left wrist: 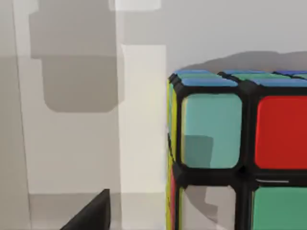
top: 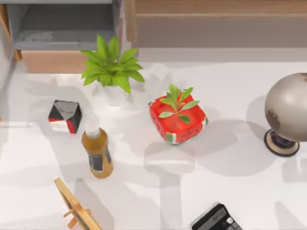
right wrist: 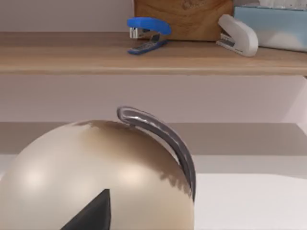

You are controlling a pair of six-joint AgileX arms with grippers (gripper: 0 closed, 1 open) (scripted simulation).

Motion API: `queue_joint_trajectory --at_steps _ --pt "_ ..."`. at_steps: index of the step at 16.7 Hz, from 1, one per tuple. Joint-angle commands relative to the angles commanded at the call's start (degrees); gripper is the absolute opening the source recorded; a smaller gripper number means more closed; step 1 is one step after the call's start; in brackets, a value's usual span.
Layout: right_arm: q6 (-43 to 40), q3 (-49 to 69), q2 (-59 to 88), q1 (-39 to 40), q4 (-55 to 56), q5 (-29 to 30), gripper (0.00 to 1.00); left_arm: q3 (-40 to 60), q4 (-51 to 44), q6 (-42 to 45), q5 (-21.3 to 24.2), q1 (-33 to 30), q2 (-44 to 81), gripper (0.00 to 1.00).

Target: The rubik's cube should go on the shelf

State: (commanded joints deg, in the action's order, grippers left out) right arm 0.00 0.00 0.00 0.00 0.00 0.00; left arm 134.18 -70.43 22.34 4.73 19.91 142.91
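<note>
One rubik's cube (left wrist: 235, 148) close before the left hand's camera

Rubik's cube (left wrist: 230, 153): black grid, stickers in light blue, red, green, blue on top, yellow on the side face; sits upright on the white surface, close in the left wrist view. Shelf (top: 216, 14): light-brown wooden ledge, grey-brown front panel, along the table's far edge, right of centre.

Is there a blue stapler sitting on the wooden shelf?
Yes. In the right wrist view a blue stapler rests on the light-brown shelf, with a white stapler farther along the same ledge.
</note>
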Motion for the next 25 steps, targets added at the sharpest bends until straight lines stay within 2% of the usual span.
queue_joint_trajectory --at_steps 6,19,25 --pt "0.0 0.0 0.0 0.0 0.0 0.0 1.0 -0.5 1.9 -0.4 0.0 -0.5 1.6 1.0" --pt "0.0 0.0 0.0 0.0 0.0 0.0 1.0 -0.5 1.9 -0.4 0.0 -0.5 1.6 0.02" --pt "0.0 0.0 0.0 0.0 0.0 0.0 1.0 -0.5 1.9 -0.4 0.0 -0.5 1.6 0.0"
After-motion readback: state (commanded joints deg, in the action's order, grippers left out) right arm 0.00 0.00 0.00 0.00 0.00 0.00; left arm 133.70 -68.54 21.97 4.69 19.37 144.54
